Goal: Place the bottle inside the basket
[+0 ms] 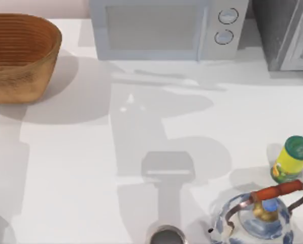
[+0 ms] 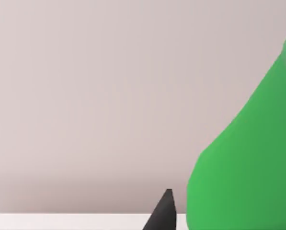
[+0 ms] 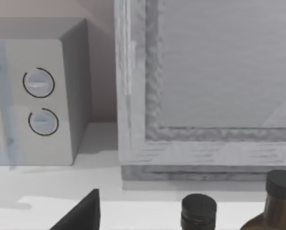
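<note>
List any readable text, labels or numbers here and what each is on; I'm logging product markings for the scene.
None can be read.
Yellow container: label marks too blurred.
Microwave: two dials, no legible markings.
Bottle: plain green surface in the left wrist view.
Dark bottles: no labels visible.

Table (image 1: pixel 80 168) middle open; kettle (image 1: pixel 258 218), yellow container (image 1: pixel 292 158) crowd right.

No words, numbers or brand marks can be read anywhere. The microwave (image 1: pixel 166 28) at twelve o'clock on the table has two round knobs with no readable markings. The yellow container (image 1: pixel 291 160) at about four o'clock bears a label too small to make out. The bottle (image 2: pixel 248 163) shows a plain green surface without print.
</note>
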{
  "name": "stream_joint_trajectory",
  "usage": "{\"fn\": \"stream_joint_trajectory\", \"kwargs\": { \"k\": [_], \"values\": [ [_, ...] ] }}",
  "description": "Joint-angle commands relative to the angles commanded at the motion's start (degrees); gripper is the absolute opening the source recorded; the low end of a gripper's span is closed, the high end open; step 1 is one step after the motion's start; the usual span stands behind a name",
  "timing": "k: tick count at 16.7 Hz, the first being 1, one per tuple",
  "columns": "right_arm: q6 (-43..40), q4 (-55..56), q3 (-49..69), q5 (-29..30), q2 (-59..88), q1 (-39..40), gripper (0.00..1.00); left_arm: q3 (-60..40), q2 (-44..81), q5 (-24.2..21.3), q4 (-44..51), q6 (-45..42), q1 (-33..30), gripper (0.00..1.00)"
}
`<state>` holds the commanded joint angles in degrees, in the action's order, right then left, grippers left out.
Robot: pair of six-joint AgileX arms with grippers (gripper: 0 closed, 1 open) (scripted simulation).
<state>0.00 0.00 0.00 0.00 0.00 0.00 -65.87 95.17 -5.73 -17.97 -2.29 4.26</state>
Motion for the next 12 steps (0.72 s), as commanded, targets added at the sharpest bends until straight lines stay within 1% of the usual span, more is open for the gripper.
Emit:
{"fn": "stream_joint_trajectory", "kwargs": {
  "k": [12],
  "values": [
    [0.0,0.0,0.0,0.0,0.0,0.0,1.0,0.0,0.0,0.0,0.0,0.0,0.0,0.9]
  ]
}}
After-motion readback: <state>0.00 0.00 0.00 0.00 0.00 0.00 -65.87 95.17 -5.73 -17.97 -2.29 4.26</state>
